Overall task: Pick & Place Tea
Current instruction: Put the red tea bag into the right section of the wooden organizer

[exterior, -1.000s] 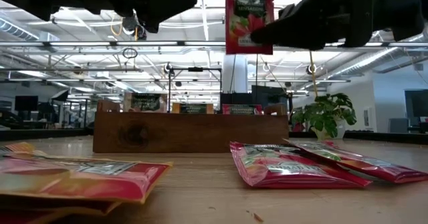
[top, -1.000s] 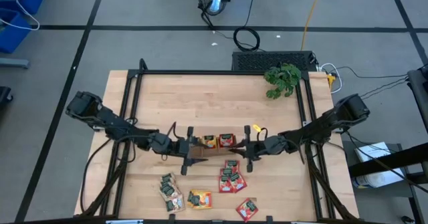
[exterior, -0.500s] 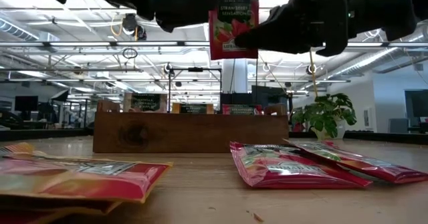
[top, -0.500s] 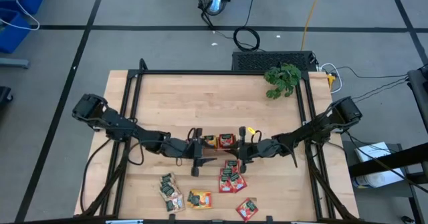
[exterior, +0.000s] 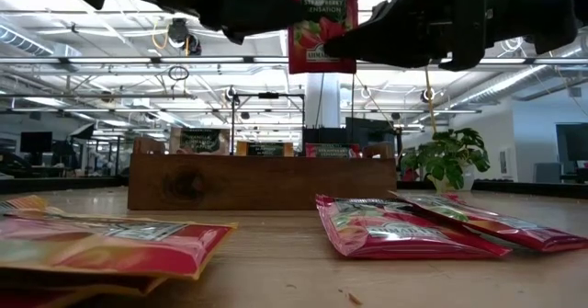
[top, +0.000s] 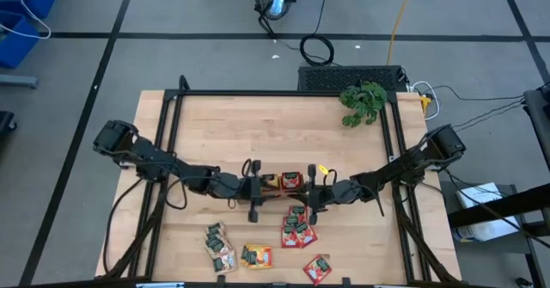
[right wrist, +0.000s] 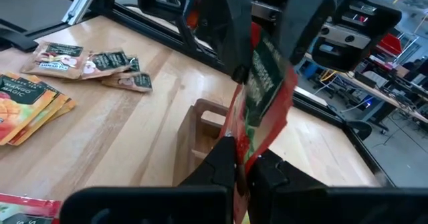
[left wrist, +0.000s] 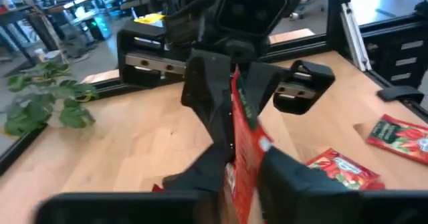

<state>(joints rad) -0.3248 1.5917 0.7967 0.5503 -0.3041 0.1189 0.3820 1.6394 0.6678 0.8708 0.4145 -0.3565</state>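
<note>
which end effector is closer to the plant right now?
Right. The right end effector, holding a red sachet, is mid-table on the side of the plant. The left end effector faces it from farther left.

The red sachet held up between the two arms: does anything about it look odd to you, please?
Yes: the red sachet hangs in the air over the tray, pinched by the right gripper with the left gripper closing on it, and it looks creased.

Dark jointed arms (top: 172, 168) (black cabling)
</note>
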